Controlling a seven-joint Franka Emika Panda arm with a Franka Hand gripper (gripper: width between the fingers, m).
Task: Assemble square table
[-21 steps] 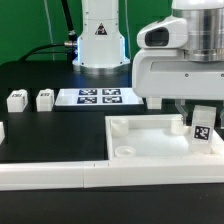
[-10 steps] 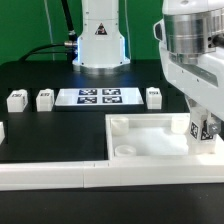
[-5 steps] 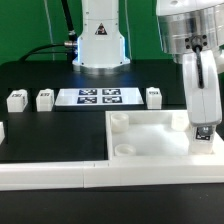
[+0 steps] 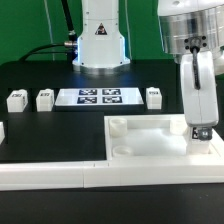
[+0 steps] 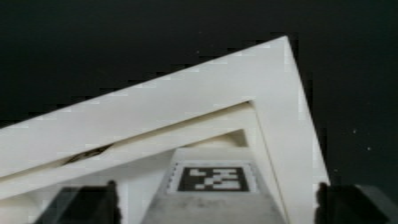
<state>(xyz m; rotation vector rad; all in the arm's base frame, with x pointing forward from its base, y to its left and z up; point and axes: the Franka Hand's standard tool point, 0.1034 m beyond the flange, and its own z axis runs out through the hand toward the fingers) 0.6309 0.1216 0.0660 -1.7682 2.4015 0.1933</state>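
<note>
Square table top (image 4: 150,140) lies low in the exterior view, just behind the long border rail (image 4: 50,172), with two round sockets (image 4: 125,150) open on its side toward the exterior view's left. At its corner on the exterior view's right, the gripper (image 4: 200,132) stands vertical, its fingers opening around a tagged leg (image 4: 200,130). Two seconds back that leg already stood upright at that corner; it has since been turned in place, and over the last half second it has hardly moved. I judge the leg is now seated at or very near its socket, so letting go of it comes next. Farther back, three loose legs (image 4: 44,100) wait on the black table beside the marker board (image 4: 97,97), two to one side and one (image 4: 153,95) to the other. The wrist view adds what the exterior view hides: the leg's tag (image 5: 214,180) sits squarely between the dark fingers (image 5: 80,205), against the top's pointed corner (image 5: 178,110). The socket beneath stays covered in both views.
</note>
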